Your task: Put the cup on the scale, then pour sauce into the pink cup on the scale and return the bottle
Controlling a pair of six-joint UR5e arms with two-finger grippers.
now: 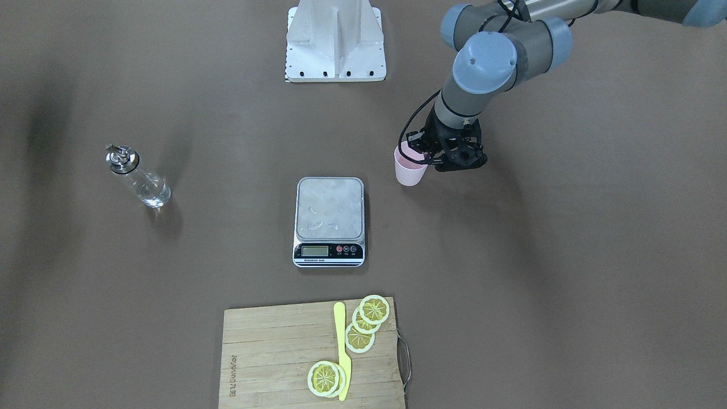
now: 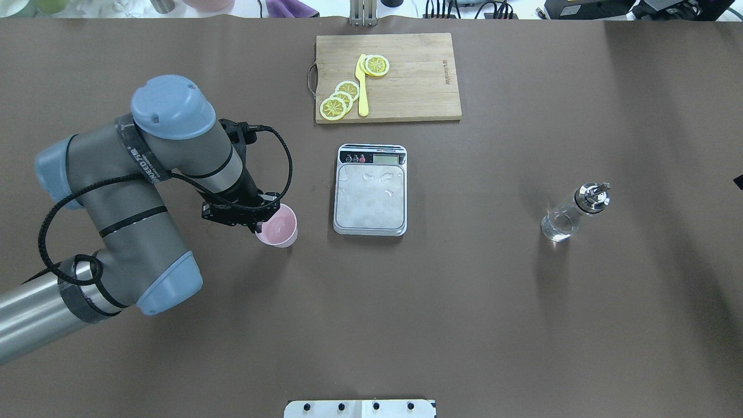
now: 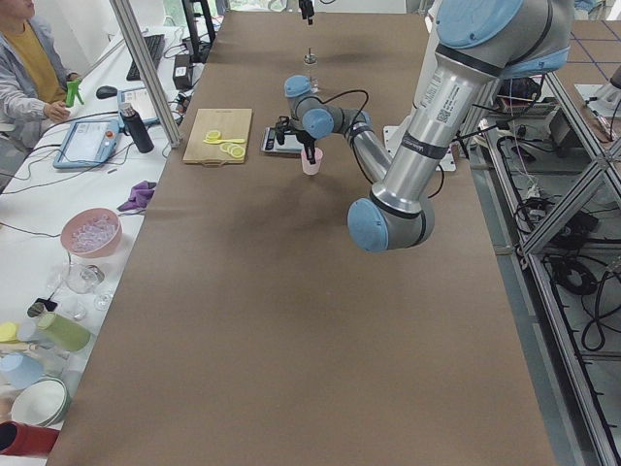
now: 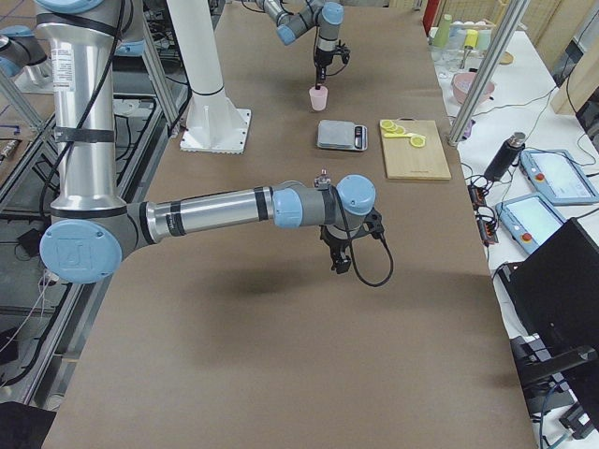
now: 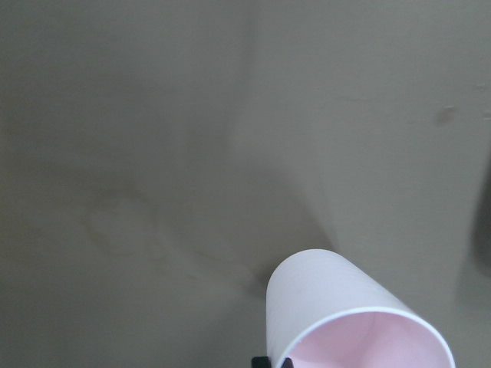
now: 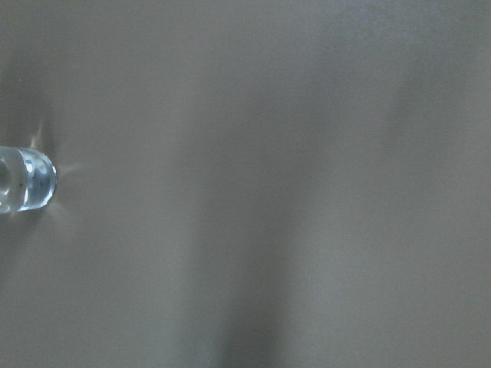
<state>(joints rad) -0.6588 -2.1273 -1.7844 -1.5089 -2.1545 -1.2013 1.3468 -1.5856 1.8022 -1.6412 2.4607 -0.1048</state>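
My left gripper is shut on the rim of the pale pink cup, which hangs upright beside the scale. The overhead view shows this gripper on the cup's left rim, left of the scale's bare steel platform. The left wrist view shows the cup over brown table. I cannot tell whether its base touches the table. The glass bottle with clear sauce stands far to the right, alone. My right gripper hovers near the bottle; I cannot tell whether it is open or shut.
A wooden cutting board with lemon slices and a yellow knife lies beyond the scale. The white robot mount stands at the table's near edge. Brown table surface lies between the scale and the bottle.
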